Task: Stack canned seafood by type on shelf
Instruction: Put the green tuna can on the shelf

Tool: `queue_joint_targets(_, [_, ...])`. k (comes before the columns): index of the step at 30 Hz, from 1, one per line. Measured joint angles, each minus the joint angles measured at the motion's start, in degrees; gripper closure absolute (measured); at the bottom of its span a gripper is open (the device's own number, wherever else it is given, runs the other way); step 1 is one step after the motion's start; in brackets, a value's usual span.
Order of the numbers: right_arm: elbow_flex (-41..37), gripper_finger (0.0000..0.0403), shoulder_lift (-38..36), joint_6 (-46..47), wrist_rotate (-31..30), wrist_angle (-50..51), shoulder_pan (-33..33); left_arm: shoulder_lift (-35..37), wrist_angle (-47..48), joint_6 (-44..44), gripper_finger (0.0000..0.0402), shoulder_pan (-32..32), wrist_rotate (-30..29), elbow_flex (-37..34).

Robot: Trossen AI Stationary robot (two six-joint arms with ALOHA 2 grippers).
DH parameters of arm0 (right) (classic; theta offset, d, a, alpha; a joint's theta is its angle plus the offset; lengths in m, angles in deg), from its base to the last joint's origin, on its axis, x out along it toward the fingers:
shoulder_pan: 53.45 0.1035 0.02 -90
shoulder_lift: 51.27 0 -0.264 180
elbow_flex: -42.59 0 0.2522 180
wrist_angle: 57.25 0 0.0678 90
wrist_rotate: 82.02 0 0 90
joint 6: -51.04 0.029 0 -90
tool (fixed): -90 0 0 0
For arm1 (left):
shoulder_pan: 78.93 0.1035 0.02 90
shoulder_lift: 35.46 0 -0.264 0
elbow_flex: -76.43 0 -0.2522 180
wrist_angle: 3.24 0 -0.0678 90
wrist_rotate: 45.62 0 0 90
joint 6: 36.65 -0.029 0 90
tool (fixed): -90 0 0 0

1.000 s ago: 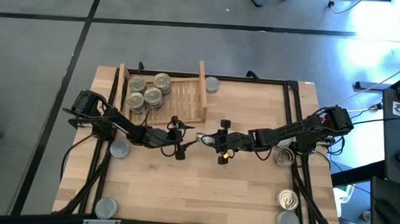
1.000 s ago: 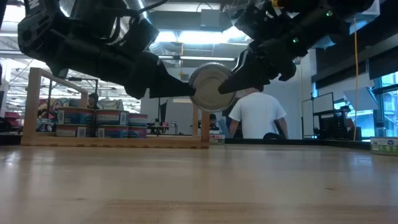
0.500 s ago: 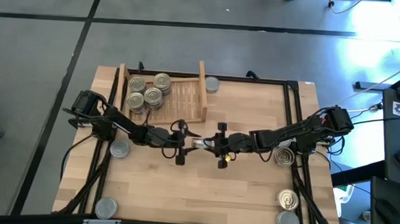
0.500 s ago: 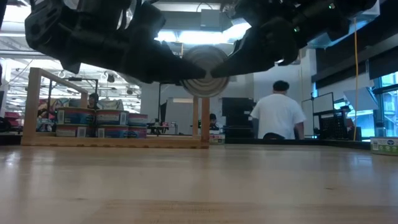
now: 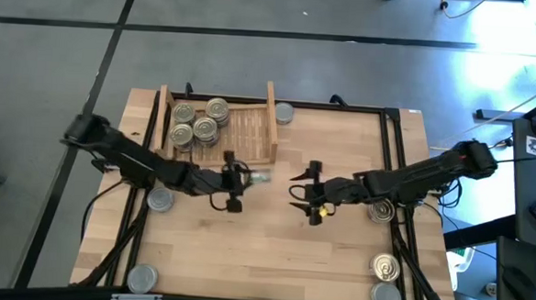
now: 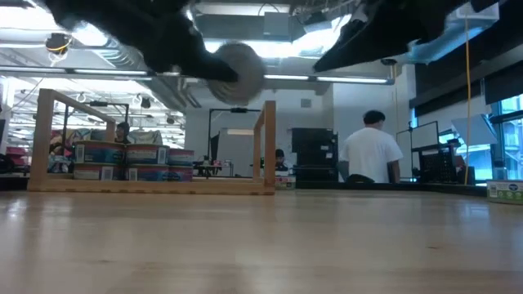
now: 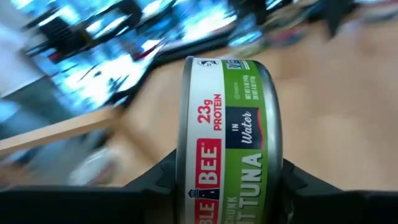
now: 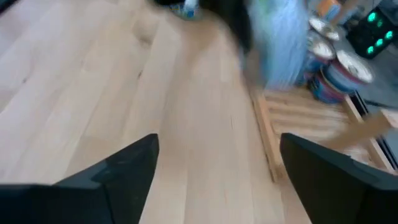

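My left gripper (image 5: 244, 177) clamps a tuna can (image 7: 227, 140) on edge, held clear above the table just beside the shelf (image 5: 251, 131), ready to go on it. My right gripper (image 5: 299, 190) hangs open and empty nearby.

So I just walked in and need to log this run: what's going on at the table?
The two arms have just passed a tuna can between them in mid-air. The left gripper now holds it on edge above the table, near the wooden shelf, where other cans are already stacked. The right gripper, jaws open and empty, has pulled back. More cans wait on the table.
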Motion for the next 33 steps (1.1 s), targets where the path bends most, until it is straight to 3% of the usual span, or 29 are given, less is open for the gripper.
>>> queue_joint_targets(4, [-0.41, 0.0059, -2.85, 2.19, -0.4, 3.45, 0.14, 8.34, 15.69, 2.73, 0.0277, 0.31, -8.51, 3.23])
queue_joint_targets(10, [-3.93, 0.0069, -0.69, 2.46, -0.47, -0.7, 0.09, 11.96, 21.48, 3.69, 0.0269, 6.1, -11.53, 3.5])
queue_joint_targets(19, [-7.79, 0.0091, 4.15, 3.28, -0.54, -7.8, 0.08, 2.5, 20.92, 5.32, 0.0264, 16.78, -7.53, 3.48])
queue_joint_targets(26, [-7.78, 0.0099, 5.05, 3.65, -0.86, -7.6, 0.08, -6.48, 15.05, 6.03, 0.0262, 21.17, -7.52, 3.43])
queue_joint_targets(33, [-7.78, 0.01, 5.05, 3.71, -0.86, -7.73, 0.08, -11.3, 13.58, 1.45, 0.0261, 24.21, -7.54, 6.58])
